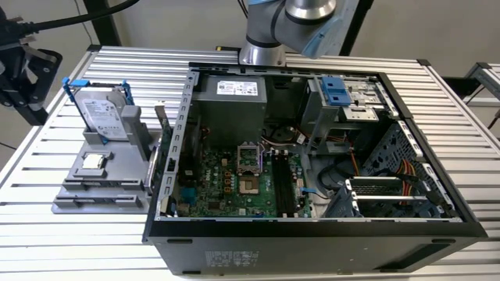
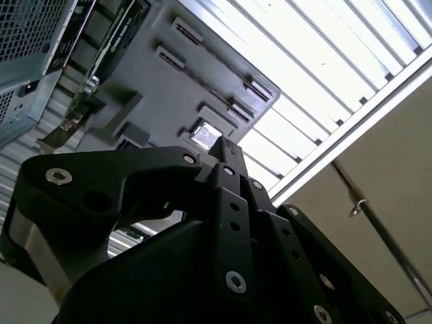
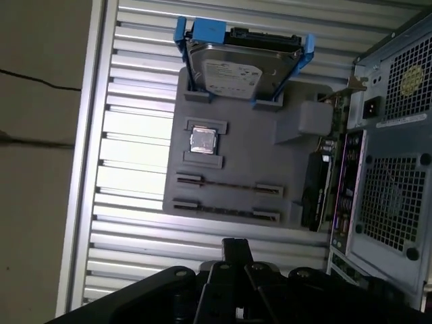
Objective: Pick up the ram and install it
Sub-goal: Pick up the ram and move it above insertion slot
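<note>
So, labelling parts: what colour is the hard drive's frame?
Blue; the frame shows best in the first wrist view.

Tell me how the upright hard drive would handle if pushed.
Probably rigid and heavy for its size: a metal-cased hard drive. Standing on edge, it might tip, though the gray holder braces its base.

Black gripper (image 2: 225, 144) in foreground, fingers (image 2: 230, 159) seemingly closed, gray tray (image 2: 155, 88), small silver chip (image 2: 204, 135), slatted table (image 2: 324, 61)

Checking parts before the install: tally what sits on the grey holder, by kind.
Hard drive: 1
CPU chip: 1
Ram sticks, seen edge-on: 2
Expansion card: 1
Total: 5
</note>
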Controlling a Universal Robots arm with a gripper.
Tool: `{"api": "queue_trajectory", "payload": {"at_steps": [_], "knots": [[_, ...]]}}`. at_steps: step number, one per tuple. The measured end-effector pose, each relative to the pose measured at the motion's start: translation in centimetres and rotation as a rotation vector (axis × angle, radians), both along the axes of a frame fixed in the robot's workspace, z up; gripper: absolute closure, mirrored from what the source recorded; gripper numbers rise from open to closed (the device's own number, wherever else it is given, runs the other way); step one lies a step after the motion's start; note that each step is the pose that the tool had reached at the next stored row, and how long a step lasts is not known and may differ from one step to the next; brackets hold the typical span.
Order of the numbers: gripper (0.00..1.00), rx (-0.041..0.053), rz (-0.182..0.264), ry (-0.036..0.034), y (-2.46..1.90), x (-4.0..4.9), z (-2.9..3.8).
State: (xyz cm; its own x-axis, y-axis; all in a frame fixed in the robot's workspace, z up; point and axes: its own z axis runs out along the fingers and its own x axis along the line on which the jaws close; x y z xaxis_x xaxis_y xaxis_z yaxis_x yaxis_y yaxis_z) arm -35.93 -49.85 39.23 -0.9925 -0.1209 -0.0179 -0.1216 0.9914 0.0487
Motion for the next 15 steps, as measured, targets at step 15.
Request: {"api": "queue_trajectory", "payload": {"at_steps": [15], "knots": [[1.0, -0.0001, 0.139, 0.0, 0.0, -0.08, 0.0]]}}
